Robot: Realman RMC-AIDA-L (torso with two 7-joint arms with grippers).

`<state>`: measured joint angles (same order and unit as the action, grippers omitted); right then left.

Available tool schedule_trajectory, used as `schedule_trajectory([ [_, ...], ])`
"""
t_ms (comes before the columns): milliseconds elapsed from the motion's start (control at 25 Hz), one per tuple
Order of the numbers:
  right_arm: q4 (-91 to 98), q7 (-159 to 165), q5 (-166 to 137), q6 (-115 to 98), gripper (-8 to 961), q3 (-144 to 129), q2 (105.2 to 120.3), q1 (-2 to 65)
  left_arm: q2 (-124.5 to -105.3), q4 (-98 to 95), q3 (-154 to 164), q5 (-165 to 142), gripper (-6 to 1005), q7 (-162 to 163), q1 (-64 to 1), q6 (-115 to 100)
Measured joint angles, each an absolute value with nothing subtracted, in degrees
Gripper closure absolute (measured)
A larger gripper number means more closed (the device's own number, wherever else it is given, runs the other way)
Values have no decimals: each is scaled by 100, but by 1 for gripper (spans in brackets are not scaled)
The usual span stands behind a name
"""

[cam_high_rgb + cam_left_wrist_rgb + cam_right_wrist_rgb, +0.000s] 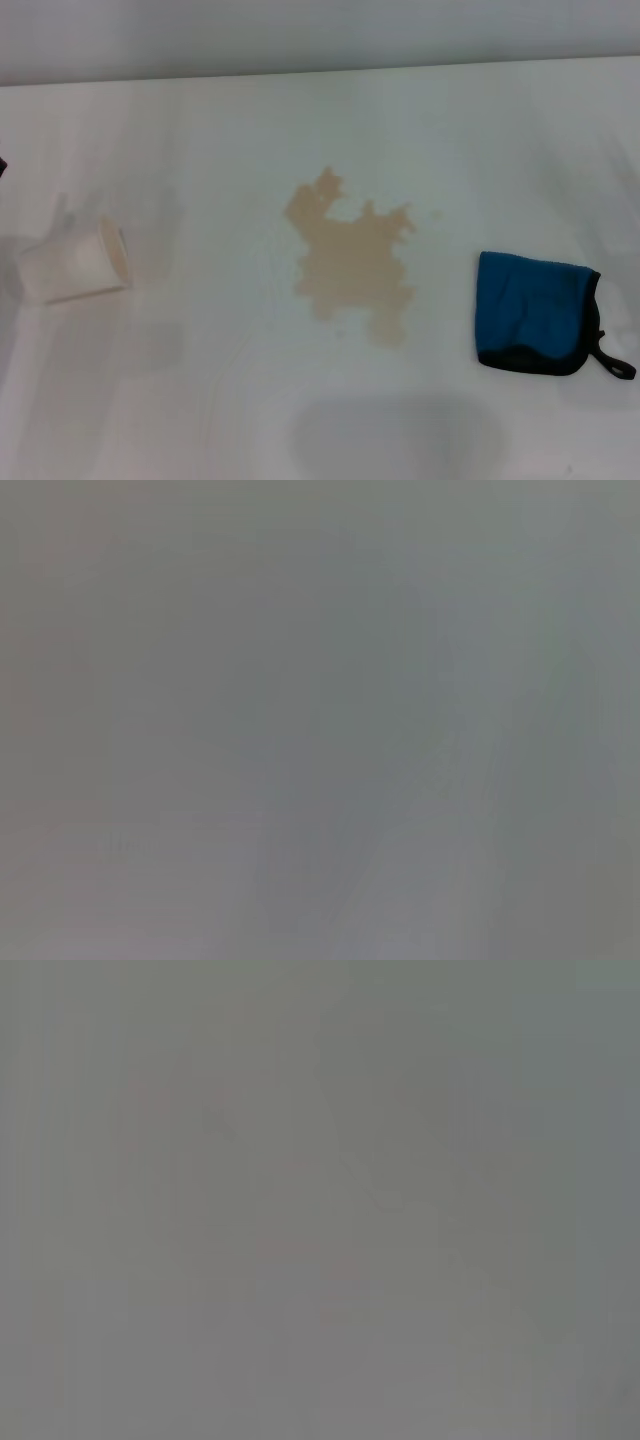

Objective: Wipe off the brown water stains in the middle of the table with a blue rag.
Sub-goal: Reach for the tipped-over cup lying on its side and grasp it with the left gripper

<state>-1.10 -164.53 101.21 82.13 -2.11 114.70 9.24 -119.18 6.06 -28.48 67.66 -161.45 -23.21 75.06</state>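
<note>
In the head view the brown water stains spread as a pale tan splotch with lobed edges in the middle of the white table. The blue rag lies folded to the right of the stains, apart from them, its black loop strap at its right edge. Neither gripper shows in the head view. Both wrist views show only a blank grey field, with no fingers and no object to make out.
A pale paper cup lies on its side at the left of the table, well away from the stains. The table's far edge runs along the top of the head view. A grey shadow falls on the near middle.
</note>
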Motion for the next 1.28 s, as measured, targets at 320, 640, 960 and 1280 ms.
schedule_trajectory([
  [320, -105, -16453, 10143, 8208, 82, -211, 11470, 950, -11918, 594, -2848, 6773, 112, -16145, -2323, 7506],
  [640, -96, -16453, 10143, 8208, 82, -211, 11470, 949, -11918, 579, -2848, 6777, 112, -16150, -2363, 7506],
  [960, -97, -16453, 10142, 8204, 82, -211, 11470, 949, -11918, 584, -2848, 6777, 111, -16157, -2368, 7506],
  [1280, -106, -16453, 10142, 8200, 81, -211, 11470, 949, -11922, 606, -2854, 6793, 110, -16158, -2343, 7523],
])
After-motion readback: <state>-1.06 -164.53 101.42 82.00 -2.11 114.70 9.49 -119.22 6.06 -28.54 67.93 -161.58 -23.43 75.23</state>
